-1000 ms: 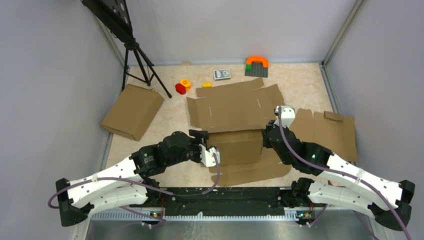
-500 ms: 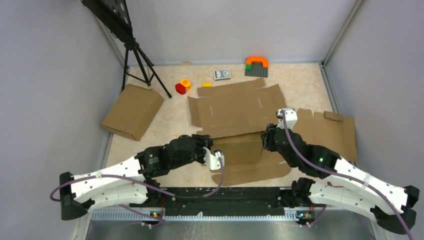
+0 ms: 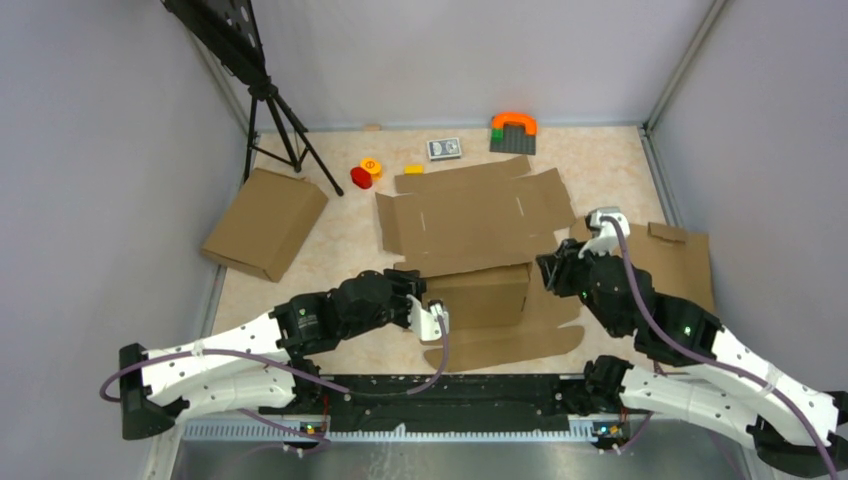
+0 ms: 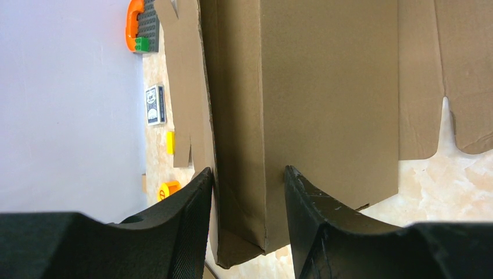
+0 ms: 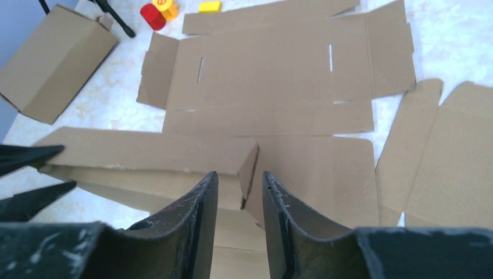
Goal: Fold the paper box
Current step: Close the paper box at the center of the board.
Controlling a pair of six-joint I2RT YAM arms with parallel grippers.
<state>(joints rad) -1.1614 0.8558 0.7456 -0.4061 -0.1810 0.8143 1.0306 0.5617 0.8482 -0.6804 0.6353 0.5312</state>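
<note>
**Left claw clamps the raised wall; right claw stands open**

Top view: the brown corrugated die-cut paper box lies in the middle of the beige table. Its far panels are flat and its near part is folded up into a raised wall. The left gripper meets that wall's left end. The right gripper sits just beside the right end, apart from it. A plain brown cardboard slab lies well to the left, near a black tripod.

Left wrist view: the left gripper straddles the doubled wall of the paper box, its black fingers pressed against both faces, gripping it.

Right wrist view: the right gripper has its jaws parted and holds nothing. The paper box spreads beyond, with an upright flap edge past the fingertips.
</note>
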